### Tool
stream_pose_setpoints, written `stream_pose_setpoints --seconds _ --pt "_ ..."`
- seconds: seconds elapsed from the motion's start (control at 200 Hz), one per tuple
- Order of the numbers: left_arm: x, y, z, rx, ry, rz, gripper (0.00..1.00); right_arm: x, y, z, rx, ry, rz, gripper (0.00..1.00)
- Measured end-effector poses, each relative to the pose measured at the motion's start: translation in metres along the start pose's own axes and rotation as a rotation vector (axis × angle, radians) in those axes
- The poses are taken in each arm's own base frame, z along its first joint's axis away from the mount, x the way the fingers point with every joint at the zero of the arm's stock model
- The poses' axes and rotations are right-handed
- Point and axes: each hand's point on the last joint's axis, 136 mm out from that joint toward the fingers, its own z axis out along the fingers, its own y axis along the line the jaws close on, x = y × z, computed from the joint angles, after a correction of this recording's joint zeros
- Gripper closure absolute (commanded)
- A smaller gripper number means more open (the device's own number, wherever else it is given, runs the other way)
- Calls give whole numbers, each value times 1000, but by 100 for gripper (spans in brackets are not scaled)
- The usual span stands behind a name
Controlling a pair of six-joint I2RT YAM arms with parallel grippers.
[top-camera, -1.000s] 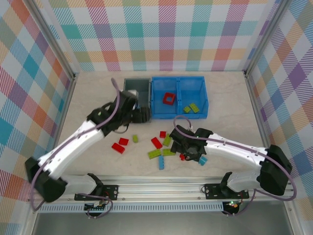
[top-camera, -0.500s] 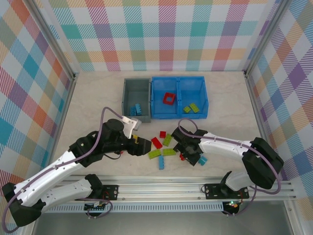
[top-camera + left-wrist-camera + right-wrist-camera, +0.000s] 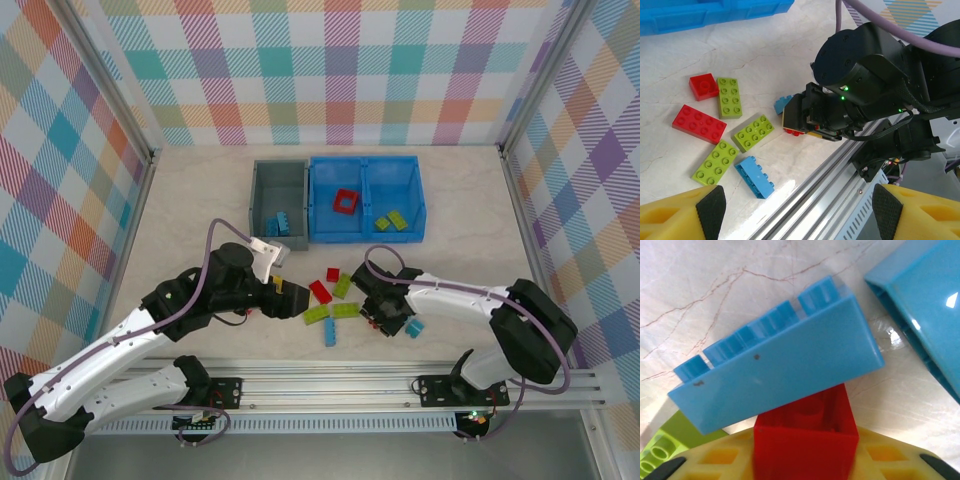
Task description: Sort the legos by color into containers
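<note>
Red brick (image 3: 805,440) sits clamped in right pincer (image 3: 378,318), lower centre; blue bin (image 3: 365,160) lies upward, slightly left; left pincer (image 3: 298,300) gapes wide.

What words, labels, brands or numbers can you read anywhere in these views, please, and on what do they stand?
None: no text is readable in these views.
The legos, grey bin and blue bin look unprinted.
The right arm shows green lights, no lettering.
</note>
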Motion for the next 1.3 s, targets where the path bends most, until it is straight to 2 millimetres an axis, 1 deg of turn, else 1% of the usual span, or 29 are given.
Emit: stream_pose_setpoints --seconds 0.09,0.16,0.22,0.3,0.355,0.39,0.425,0.455,0.465,0.505,0.51,0.525,0.535,0.575,0.605,0.61,0.615,0.635,0.7,0.71,0.765,0.835,0.895,0.96,1.02,1.105,1.17,1.2,1.3 --pt "-1 2 0 -11 -8 -2 22 -1 1 -6 1 -17 -29 66" --pt "-5 6 -3 -38 -30 -8 22 3 9 -18 -9 -37 -96 66" --pt "-11 8 -8 -64 -58 -20 22 11 29 -37 -47 -58 -181 65" --pt "-26 9 -19 -98 -113 -34 22 20 69 -72 -155 -85 -284 65" --pt "-38 8 -26 -117 -155 -49 23 19 95 -98 -236 -112 -343 63" --pt "-45 8 -29 -131 -177 -57 23 12 112 -115 -285 -136 -371 63" --pt "-52 8 -30 -148 -198 -71 23 5 126 -126 -320 -150 -390 62" --pt "-58 8 -31 -162 -211 -80 23 -5 138 -134 -350 -168 -398 63" --pt "-60 9 -30 -168 -215 -82 23 -11 145 -139 -366 -170 -406 63" --pt "-66 10 -29 -189 -227 -95 23 -26 157 -142 -383 -183 -415 62" --pt "-68 11 -28 -195 -230 -97 23 -31 161 -143 -386 -187 -419 62" --pt "-69 12 -27 -201 -230 -101 23 -33 162 -143 -385 -187 -421 62" --pt "-71 12 -25 -209 -231 -104 23 -41 170 -144 -391 -187 -428 62" --pt "-76 14 -20 -233 -238 -110 23 -57 185 -142 -397 -190 -446 62" --pt "-81 16 -13 -257 -238 -113 23 -72 205 -137 -403 -187 -478 62" --pt "-81 16 -13 -257 -238 -113 23 -72 205 -137 -403 -187 -478 63" --pt "-82 16 -11 -263 -236 -113 23 -77 209 -136 -405 -186 -481 63" --pt "-84 16 -7 -273 -235 -112 23 -83 219 -134 -412 -187 -491 63" --pt "-90 16 8 -315 -226 -101 23 -110 255 -117 -433 -181 -545 63" --pt "-90 16 8 -315 -226 -101 23 -113 259 -115 -435 -180 -552 63" --pt "-99 14 22 -355 -225 -87 23 -129 277 -97 -426 -171 -591 63" --pt "-112 12 32 -389 -244 -74 23 -144 295 -77 -412 -162 -625 63" --pt "-122 10 38 -411 -266 -60 23 -154 305 -63 -402 -152 -640 63" --pt "-127 9 41 -423 -282 -51 23 -162 309 -50 -395 -134 -644 62" --pt "-128 9 45 -432 -286 -45 23 -167 312 -42 -391 -113 -645 62" --pt "-129 9 50 -439 -286 -44 23 -175 324 -35 -404 -100 -652 60" --pt "-128 11 54 -445 -278 -42 23 -179 334 -29 -417 -99 -659 53" --pt "-128 12 55 -448 -276 -42 23 -182 336 -25 -417 -98 -660 48" --pt "-128 12 55 -448 -277 -42 23 -187 331 -18 -393 -82 -645 39"
